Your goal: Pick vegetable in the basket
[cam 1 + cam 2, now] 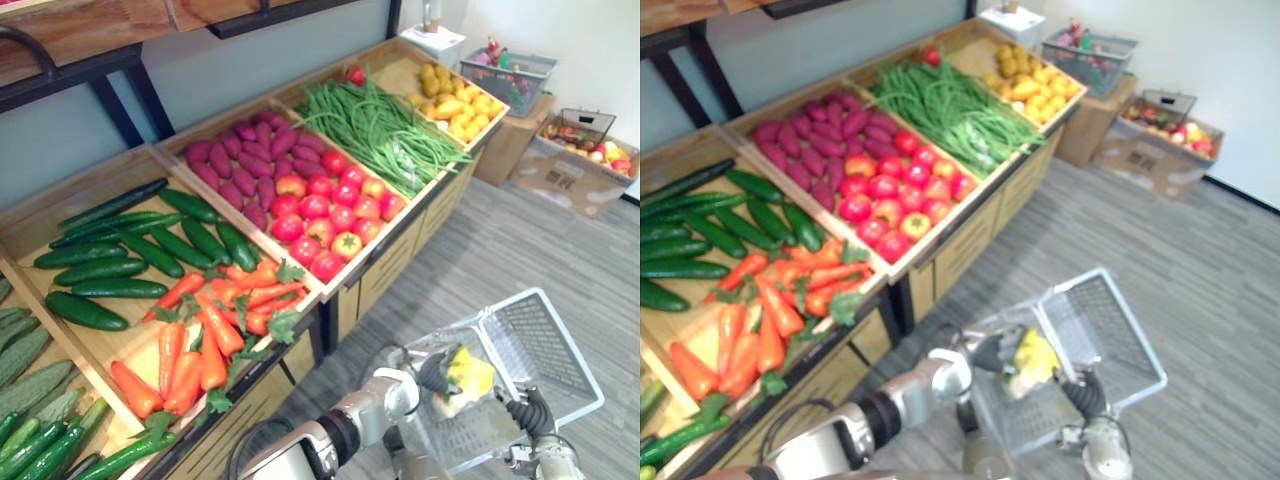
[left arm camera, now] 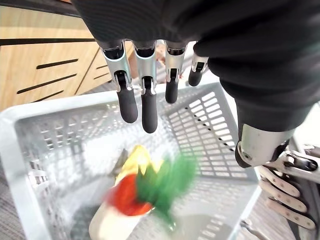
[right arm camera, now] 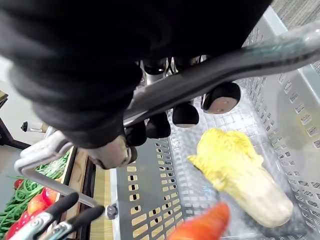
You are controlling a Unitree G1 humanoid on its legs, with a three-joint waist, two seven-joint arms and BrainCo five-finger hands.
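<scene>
Above basket — left hand; fingers straight

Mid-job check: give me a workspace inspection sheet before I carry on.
Surface: wooden display stand, bins full.
Job's things: basket holds a napa cabbage, with a carrot over it.
Clutter: cucumbers, carrots, sweet potatoes, tomatoes and green beans on the stand.
Hands: left hand open above the basket; right hand shut on the basket's handle.
Cables: black cable looped beside the left arm.
Surroundings: grey plank floor; second basket and cardboard box of produce by the wall.
</scene>
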